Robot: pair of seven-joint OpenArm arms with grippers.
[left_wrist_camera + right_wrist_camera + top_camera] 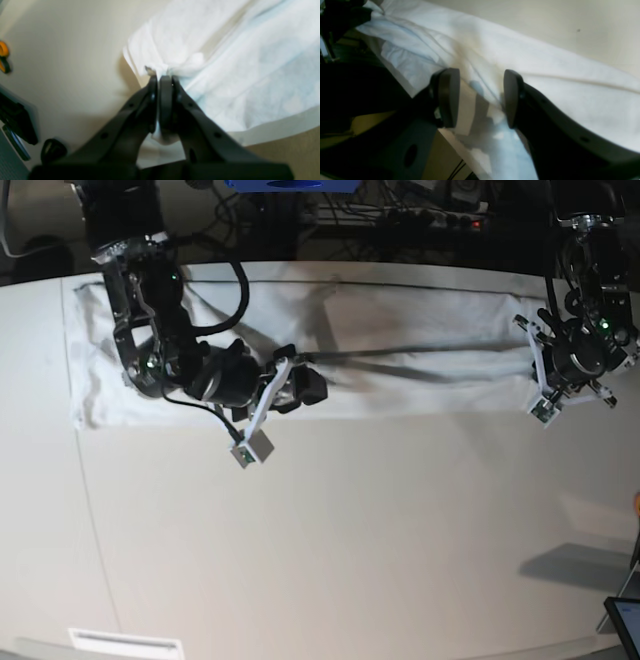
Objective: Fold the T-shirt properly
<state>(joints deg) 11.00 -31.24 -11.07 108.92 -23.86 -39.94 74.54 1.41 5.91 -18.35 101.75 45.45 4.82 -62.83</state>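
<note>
Pinching a bunched edge of the T-shirt (225,62) with my left fingers (165,100), I am holding my right fingers (450,97) apart above it; it is lying along the table (350,530); no readable label.

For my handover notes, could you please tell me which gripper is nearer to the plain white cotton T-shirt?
Left. The left gripper is shut on the T-shirt, pinching its bunched edge; the right gripper hangs open just above the cloth, gripping nothing.

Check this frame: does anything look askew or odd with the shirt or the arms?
The plain white cotton T-shirt lies stretched in a long, wrinkled band along the table's far edge. Only the left tool pinches its edge; the right tool hovers open above it.
</note>
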